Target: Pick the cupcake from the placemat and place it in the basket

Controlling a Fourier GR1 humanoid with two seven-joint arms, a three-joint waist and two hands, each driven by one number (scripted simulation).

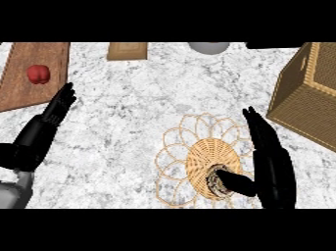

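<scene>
The cupcake [215, 182] sits near the front of the round woven placemat [199, 152], and only its dark ridged edge shows. My right hand [272, 166] stands beside it on the right, open. Its fingers point straight away from me along the mat's right edge, and its thumb lies across the cupcake's top. The tall wicker basket [311, 98] stands at the right, beyond that hand's fingertips. My left hand [55, 110] is open at the left, away from the mat, fingers straight over the corner of a wooden board.
A wooden cutting board [26, 83] at the far left carries a red pepper [38, 73]. At the back edge stand a small tan block [127, 50] and a grey bowl [208, 47]. Marble counter lies between the board and the placemat.
</scene>
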